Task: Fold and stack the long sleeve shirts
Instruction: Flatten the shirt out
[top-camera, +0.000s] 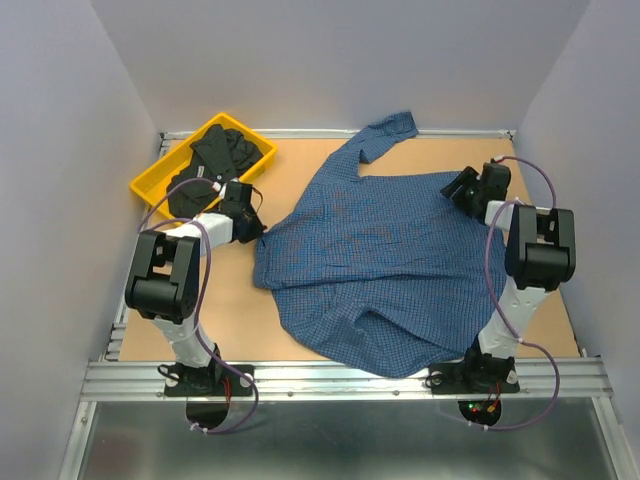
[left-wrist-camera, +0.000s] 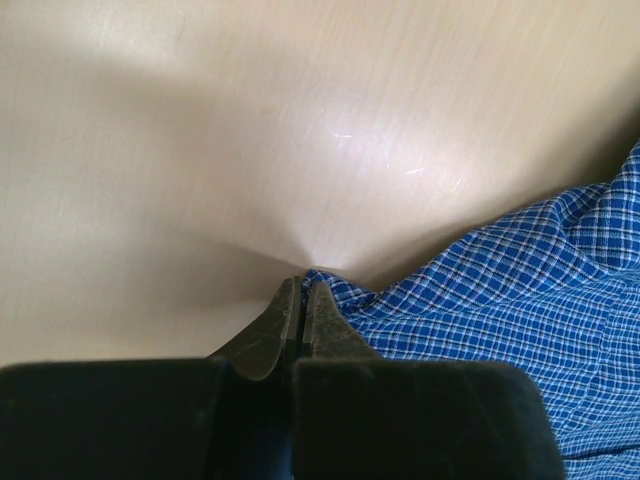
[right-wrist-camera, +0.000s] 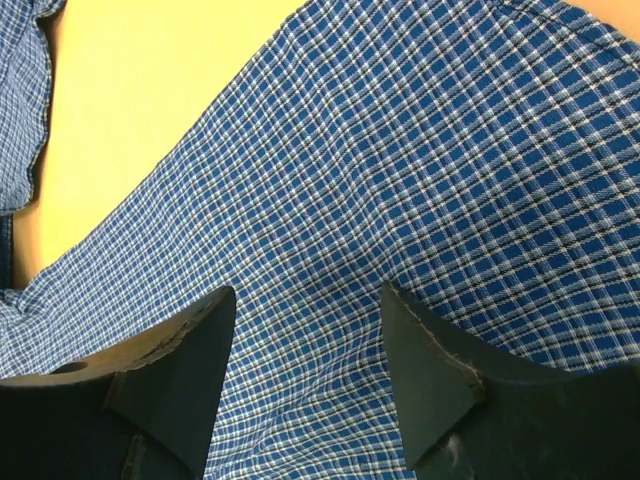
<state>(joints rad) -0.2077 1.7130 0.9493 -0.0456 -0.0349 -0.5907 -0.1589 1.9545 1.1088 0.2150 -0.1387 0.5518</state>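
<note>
The wooden table (top-camera: 300, 320) fills the cell, with pale walls on 3 sides and a metal rail along its near edge.

The blue shirt (top-camera: 380, 260), finely checked in white thread, is the largest thing on it. It lies spread and rumpled across the middle and right of the table. 1 sleeve (top-camera: 385, 135) reaches toward the far edge, and its near hem droops over the rail between the 2 arm bases.

The left arm (top-camera: 165, 275) bends over the table's left side toward the shirt's left edge. The right arm (top-camera: 535, 250) stands at the right and reaches to the shirt's far right part.

A yellow tray (top-camera: 148, 185) sits at the far left corner, turned at an angle and well apart from the blue shirt. The black shirt (top-camera: 222, 150) is bunched inside it; no tag can be made out at this size.

The left gripper (top-camera: 262, 232) meets the blue shirt's left edge. Its wrist view shows the 2 fingers (left-wrist-camera: 325, 320) pressed together with only a hairline between them, and a corner of the checked cloth (left-wrist-camera: 480, 300) runs up into the tips, so it appears to be pinching that edge against bare wood.

The right gripper (top-camera: 465, 185) is low over the shirt. In its wrist view the right gripper (right-wrist-camera: 308, 288) has its jaws spread wide, with nothing between them but checked cloth (right-wrist-camera: 450, 150) below.
</note>
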